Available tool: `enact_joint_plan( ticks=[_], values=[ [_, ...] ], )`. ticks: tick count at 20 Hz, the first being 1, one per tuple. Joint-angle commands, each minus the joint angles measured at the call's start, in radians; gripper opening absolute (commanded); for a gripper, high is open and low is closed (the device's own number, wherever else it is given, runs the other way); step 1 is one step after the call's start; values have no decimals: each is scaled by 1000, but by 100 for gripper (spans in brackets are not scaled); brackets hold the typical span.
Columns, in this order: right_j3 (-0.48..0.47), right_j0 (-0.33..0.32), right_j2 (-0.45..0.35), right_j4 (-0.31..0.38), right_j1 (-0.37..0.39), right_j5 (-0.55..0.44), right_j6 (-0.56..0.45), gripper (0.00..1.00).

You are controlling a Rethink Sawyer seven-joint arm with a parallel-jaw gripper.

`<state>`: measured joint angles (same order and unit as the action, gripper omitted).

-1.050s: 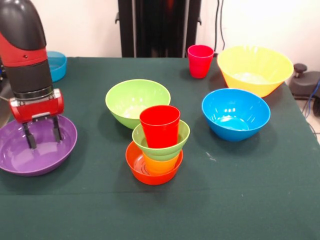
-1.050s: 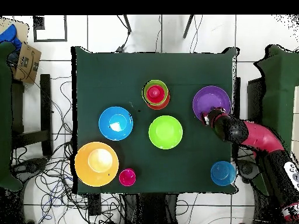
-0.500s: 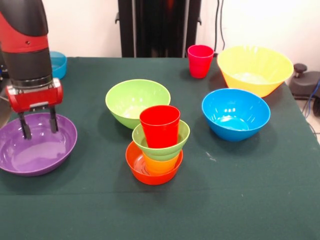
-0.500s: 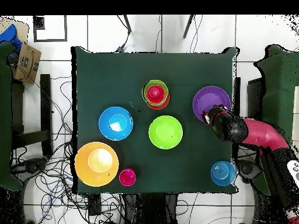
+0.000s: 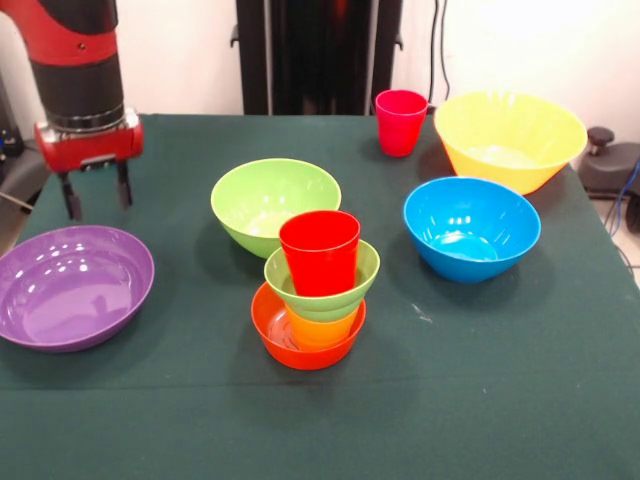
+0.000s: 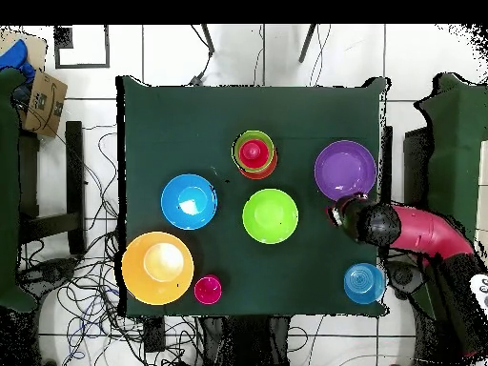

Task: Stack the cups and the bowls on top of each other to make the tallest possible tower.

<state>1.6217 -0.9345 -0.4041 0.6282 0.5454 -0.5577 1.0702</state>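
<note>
Your red and black arm's gripper [image 5: 97, 197] is hanging empty, jaws apart, above the dark green table [image 5: 500, 400] just behind the wide shallow purple plastic bowl [image 5: 72, 288]. The nested tower [image 5: 316, 290], red tapered cup [image 5: 320, 251] topmost, is sitting mid-table before the large green bowl [image 5: 268, 200].

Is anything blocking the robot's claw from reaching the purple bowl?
No. The gripper hangs open above the table, just behind the purple bowl, with only bare green cloth between them. The big green bowl and the tower sit off to the side.
</note>
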Motion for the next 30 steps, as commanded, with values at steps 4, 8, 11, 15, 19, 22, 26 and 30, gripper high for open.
enact_joint_plan(
  ticks=[4,8,11,15,19,22,26,30],
  values=[
    [142,74,123,-60,61,-98,192,100],
    [138,87,118,-68,85,-91,159,100],
    [142,66,91,-62,100,-31,121,100],
    [133,56,72,-69,103,-44,94,100],
    [117,71,71,-86,116,-91,89,100],
    [112,88,79,-91,130,-112,93,100],
    [79,117,85,-98,150,-170,80,100],
    [72,131,75,-107,160,-160,79,100]
  ],
)
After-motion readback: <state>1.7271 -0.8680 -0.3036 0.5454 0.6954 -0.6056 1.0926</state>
